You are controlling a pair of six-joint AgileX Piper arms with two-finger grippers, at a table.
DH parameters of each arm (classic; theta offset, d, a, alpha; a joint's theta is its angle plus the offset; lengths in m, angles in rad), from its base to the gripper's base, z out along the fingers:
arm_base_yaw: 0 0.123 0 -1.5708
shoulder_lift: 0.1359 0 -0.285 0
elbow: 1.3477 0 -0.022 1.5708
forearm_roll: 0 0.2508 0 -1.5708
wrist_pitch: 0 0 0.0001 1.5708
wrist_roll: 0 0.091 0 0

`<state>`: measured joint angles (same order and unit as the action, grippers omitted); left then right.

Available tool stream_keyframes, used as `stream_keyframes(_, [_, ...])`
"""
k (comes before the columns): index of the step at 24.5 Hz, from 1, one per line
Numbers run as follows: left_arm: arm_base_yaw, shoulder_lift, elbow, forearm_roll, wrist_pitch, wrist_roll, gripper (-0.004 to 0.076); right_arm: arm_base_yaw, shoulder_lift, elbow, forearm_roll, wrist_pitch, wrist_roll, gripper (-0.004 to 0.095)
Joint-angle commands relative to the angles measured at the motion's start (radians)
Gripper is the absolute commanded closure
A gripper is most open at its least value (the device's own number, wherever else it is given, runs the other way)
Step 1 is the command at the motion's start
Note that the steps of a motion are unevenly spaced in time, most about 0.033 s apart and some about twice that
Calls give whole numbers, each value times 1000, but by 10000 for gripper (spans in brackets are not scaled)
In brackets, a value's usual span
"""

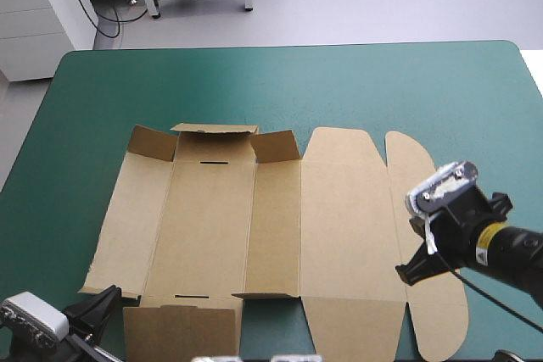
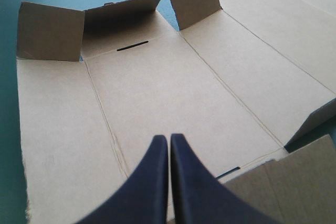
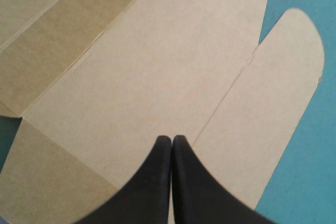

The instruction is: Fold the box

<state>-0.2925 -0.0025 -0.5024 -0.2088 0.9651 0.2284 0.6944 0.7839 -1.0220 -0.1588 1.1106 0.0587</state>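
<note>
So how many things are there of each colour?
Brown: 1, the box
Black: 2, the left gripper and the right gripper
Teal-green: 1, the table cover
Total: 4

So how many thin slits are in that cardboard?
2: the far slit at the far fold of the box, the near slit at its nearest fold. None looks hidden.

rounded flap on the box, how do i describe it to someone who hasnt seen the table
On the teal-green table lies one brown box sheet, mostly flat. Go to its right end, where the right gripper is: the outermost strip is the rounded flap. Only it has curved ends; the other flaps are straight-edged.
</note>
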Motion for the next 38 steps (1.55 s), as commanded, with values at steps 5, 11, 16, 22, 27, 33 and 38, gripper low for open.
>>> stream_keyframes(5, [-3,18,-25,-20,-72,-4,662,-2,-261,335,58,-257,91,928])
stream_keyframes(11, [-3,18,-25,-24,-70,-4,303,-2,-499,476,85,-376,112,927])
stream_keyframes(16, [-3,18,-25,-63,-66,-37,302,-2,-576,518,83,-374,119,927])
stream_keyframes(22, [-3,22,-25,-102,-60,-10,302,-2,-590,548,82,-406,119,927])
stream_keyframes(27, [-3,81,-48,-75,-60,-10,302,-2,-590,551,84,-411,119,928])
stream_keyframes(33, [-3,400,-226,73,-16,-83,302,-2,-590,551,89,-411,119,928])
stream_keyframes(38, [-3,775,-406,74,78,-104,302,-2,-590,551,89,-411,119,928])
